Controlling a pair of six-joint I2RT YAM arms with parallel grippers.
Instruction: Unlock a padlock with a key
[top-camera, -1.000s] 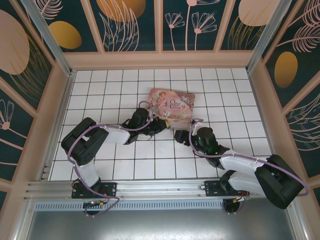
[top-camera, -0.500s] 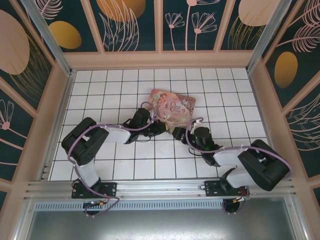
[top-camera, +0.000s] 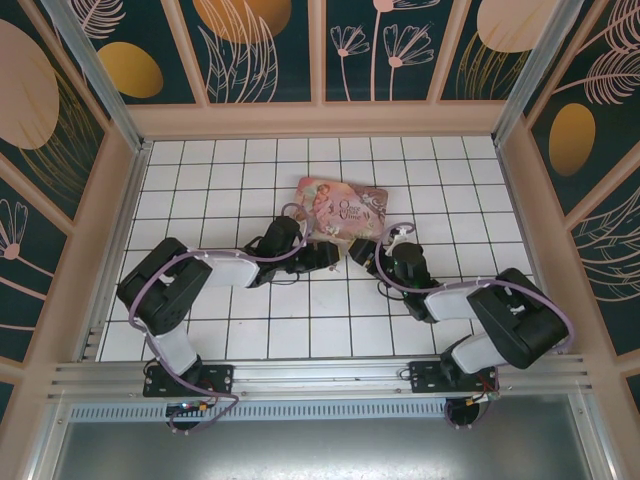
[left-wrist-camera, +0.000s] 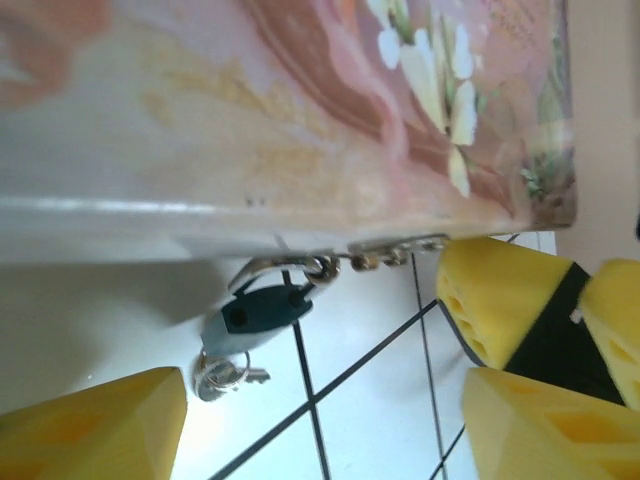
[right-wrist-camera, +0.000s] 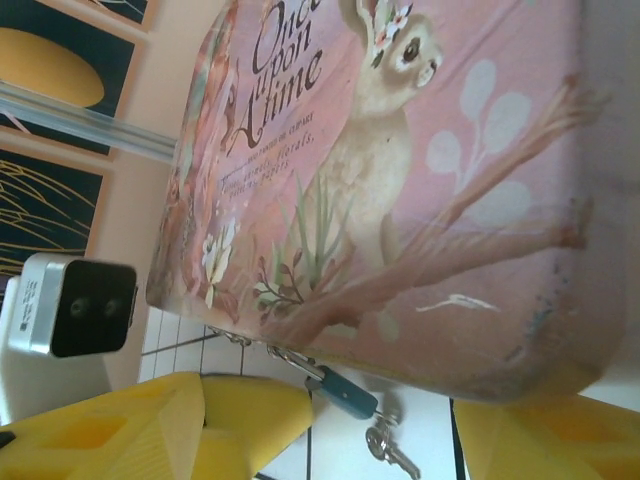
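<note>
The padlock (left-wrist-camera: 255, 308) hangs from the latch (left-wrist-camera: 385, 255) on the tin's (left-wrist-camera: 300, 120) near edge, slanting down to the tabletop (left-wrist-camera: 370, 335), the key (left-wrist-camera: 228, 376) at its lower end. The left jaws stand wide apart, the padlock just beyond the gap, untouched. The right jaws, also apart and empty, face it from the right.

A: Any lettering legible?
B: On the pink tin's lid (right-wrist-camera: 470, 190): "Once upon A time", dark script, left of the rabbit picture (right-wrist-camera: 385, 120). Smaller lines beneath it are too fine to read.
</note>
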